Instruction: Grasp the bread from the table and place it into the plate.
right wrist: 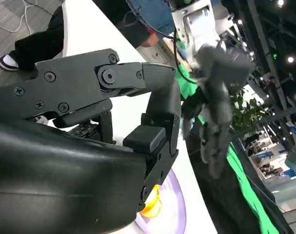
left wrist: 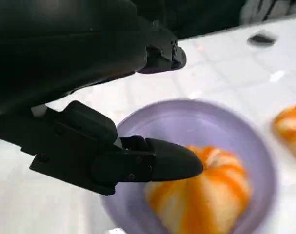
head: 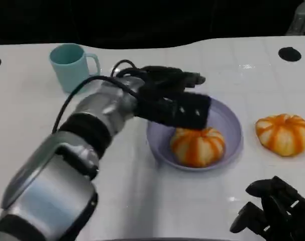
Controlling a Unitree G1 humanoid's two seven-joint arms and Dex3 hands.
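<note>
**Bread seated in plate, left hand above it, nothing held**

In the head view, one orange-and-white striped bread (head: 198, 146) is seen lying inside the lavender plate (head: 230, 120), right of the frame's centre, toward the plate's lower edge. The left hand (head: 175, 103) is seen reaching in from the lower left on its silver forearm and is positioned over the upper left part of the plate, directly above the bread. Whether it touches the bread cannot be told from this view.

In the left wrist view, the fingers (left wrist: 162, 163) are seen apart, one running across the top of the frame and one pointing at the bread (left wrist: 206, 195) at lower right. Nothing is gripped between them; the lower fingertip lies at the edge of the bread, contact uncertain. The plate rim (left wrist: 187, 105) is seen curving around the bread.

A second striped bread (head: 284, 133) is seen on the white table (head: 142, 201) to the right of the plate, apart from it. A light blue mug (head: 72, 65) stands at upper left.

The right hand (head: 275, 211) is seen at the lower right corner, raised over the table, with nothing in it. Its fingers (right wrist: 157, 112) are seen bent; whether they are spread or closed cannot be told
</note>
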